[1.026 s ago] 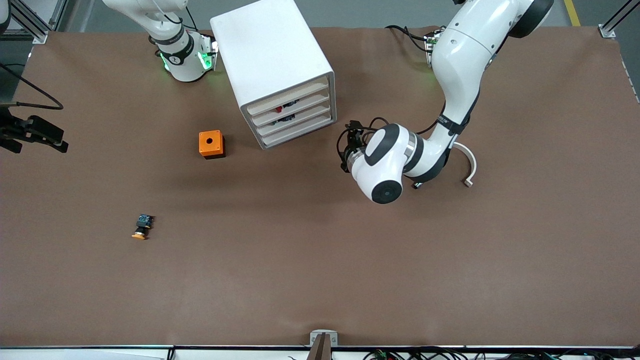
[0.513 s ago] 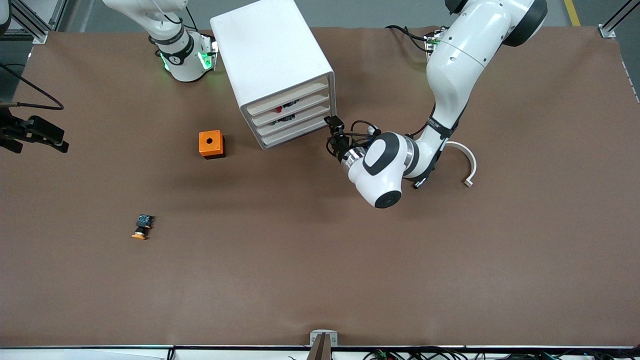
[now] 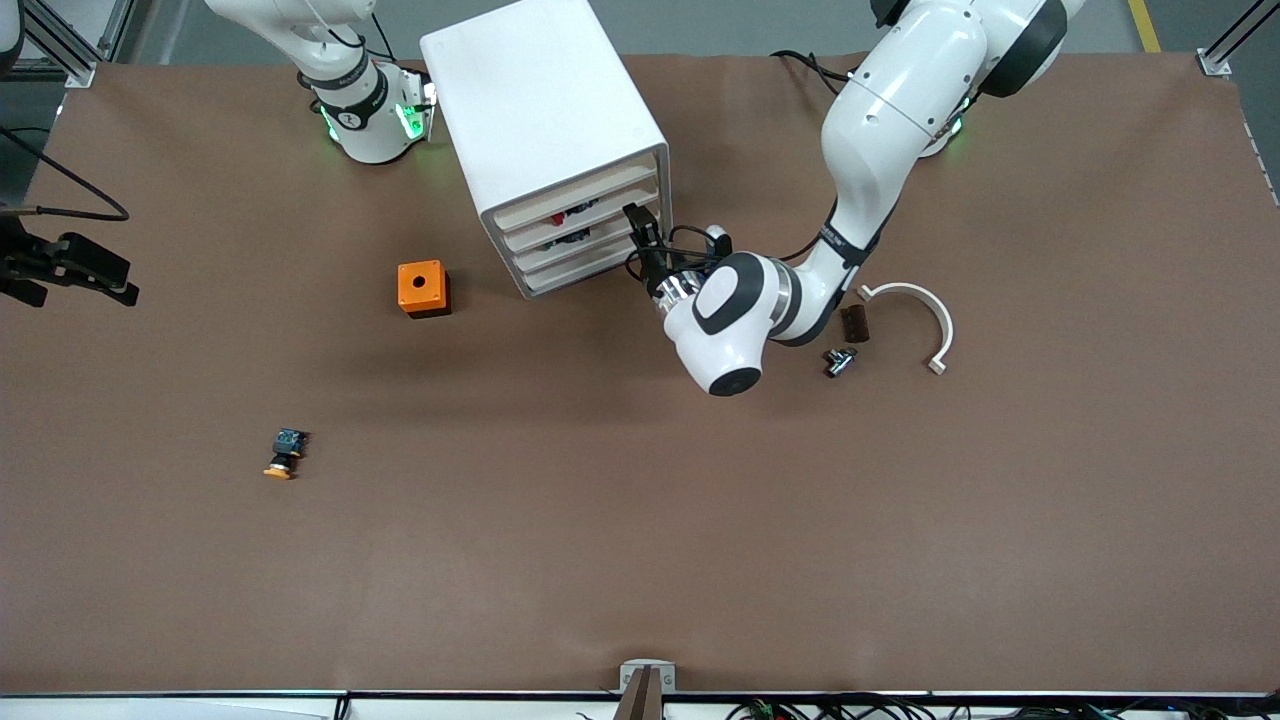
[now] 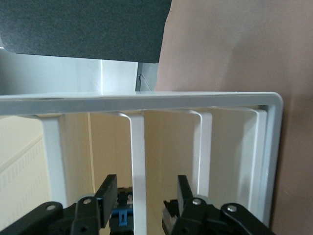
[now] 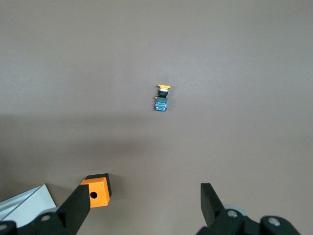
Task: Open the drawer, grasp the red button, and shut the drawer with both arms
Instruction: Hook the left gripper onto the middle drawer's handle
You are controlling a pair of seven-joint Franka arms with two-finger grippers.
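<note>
The white cabinet (image 3: 540, 120) stands near the robots' bases, its four drawers (image 3: 585, 235) shut. A red cap with a black body, the button (image 3: 558, 216), shows in the gap at the second drawer from the top. My left gripper (image 3: 641, 230) is at the drawer fronts, at the left arm's end of them. In the left wrist view it (image 4: 145, 196) is open, its fingers (image 4: 106, 195) on either side of a middle drawer's front edge (image 4: 138, 156). A black body with a blue end (image 4: 120, 213) shows inside. My right gripper (image 3: 85, 268) waits open (image 5: 144, 205) high over the right arm's end of the table.
An orange cube with a hole (image 3: 422, 288) sits beside the cabinet. A button with an orange-yellow cap (image 3: 284, 455) lies nearer the front camera. A white curved piece (image 3: 925, 310), a brown block (image 3: 853, 323) and a small black part (image 3: 838, 361) lie by the left arm.
My left arm has swung toward the cabinet, bringing its gripper up to the drawer fronts and uncovering the brown block. The right arm has not moved.
</note>
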